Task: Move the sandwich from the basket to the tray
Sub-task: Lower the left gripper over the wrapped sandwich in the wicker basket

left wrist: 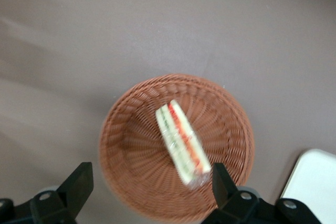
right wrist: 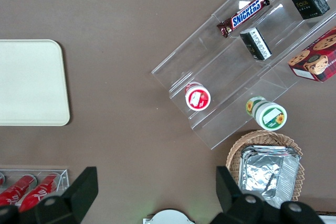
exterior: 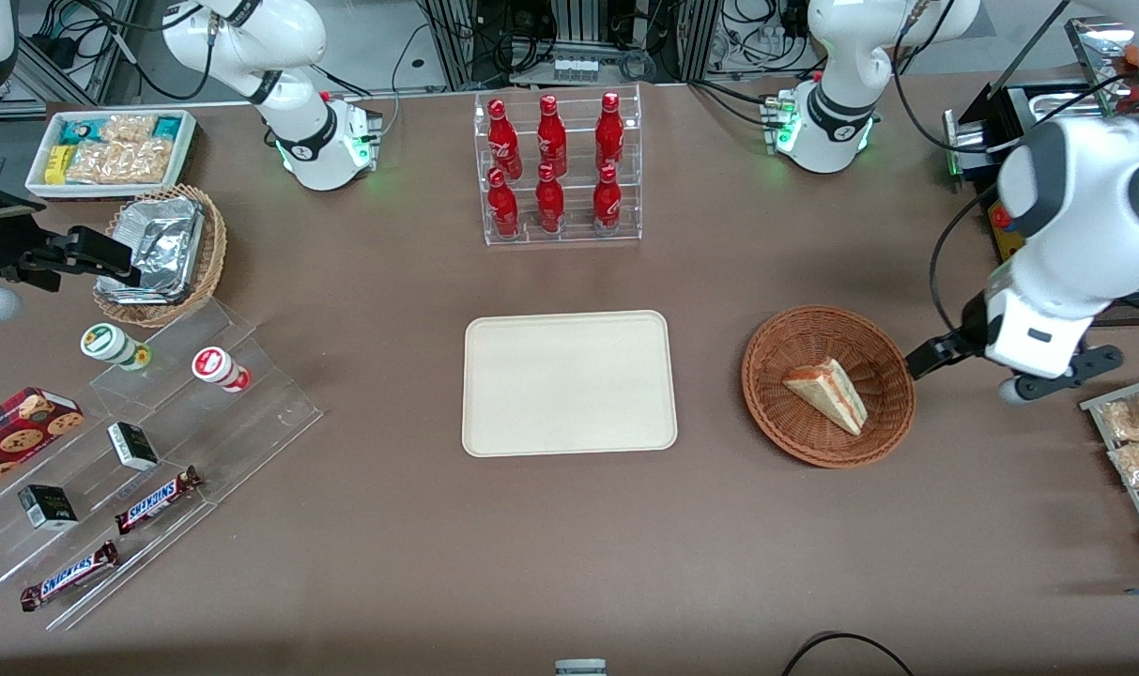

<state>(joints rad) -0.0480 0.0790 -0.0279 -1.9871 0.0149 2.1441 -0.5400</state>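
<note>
Hovering fingers (left wrist: 149, 179) spread, tips in full view

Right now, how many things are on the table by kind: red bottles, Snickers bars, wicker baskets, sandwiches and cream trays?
Red bottles: 6
Snickers bars: 2
Wicker baskets: 2
Sandwich: 1
Tray: 1
Total: 12
The gripper hovers open above the sandwich's basket.

place: robotics lab mocked up as a snack shop; evidence: cable clutter (exterior: 531, 38) at table's edge; bottle rack (exterior: 558, 169); candy display steps (exterior: 156, 451)
</note>
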